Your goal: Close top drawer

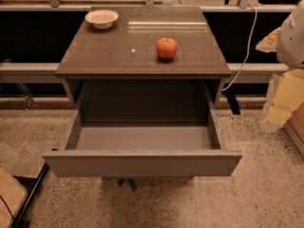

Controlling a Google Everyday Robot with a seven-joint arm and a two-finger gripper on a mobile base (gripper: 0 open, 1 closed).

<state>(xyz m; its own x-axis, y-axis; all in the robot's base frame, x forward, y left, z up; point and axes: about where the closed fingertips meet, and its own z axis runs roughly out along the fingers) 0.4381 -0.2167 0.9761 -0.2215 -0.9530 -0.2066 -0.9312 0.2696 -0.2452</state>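
The top drawer (pixel 142 163) of the grey cabinet is pulled far out toward me. Its flat, handle-less front panel runs across the lower middle of the camera view, and the shallow grey box behind it holds nothing. The two lower drawer fronts are hidden under it. My arm comes in at the right edge. The pale gripper (pixel 278 112) hangs there, to the right of the drawer's right side wall and apart from it, well above the height of the drawer box. It touches nothing.
On the cabinet top (pixel 109 56) stand a red apple (pixel 166 48) and a white bowl (pixel 101 18) at the back left. A white cable (pixel 247 42) hangs at the right. A dark bar (pixel 31 194) lies on the speckled floor at the lower left.
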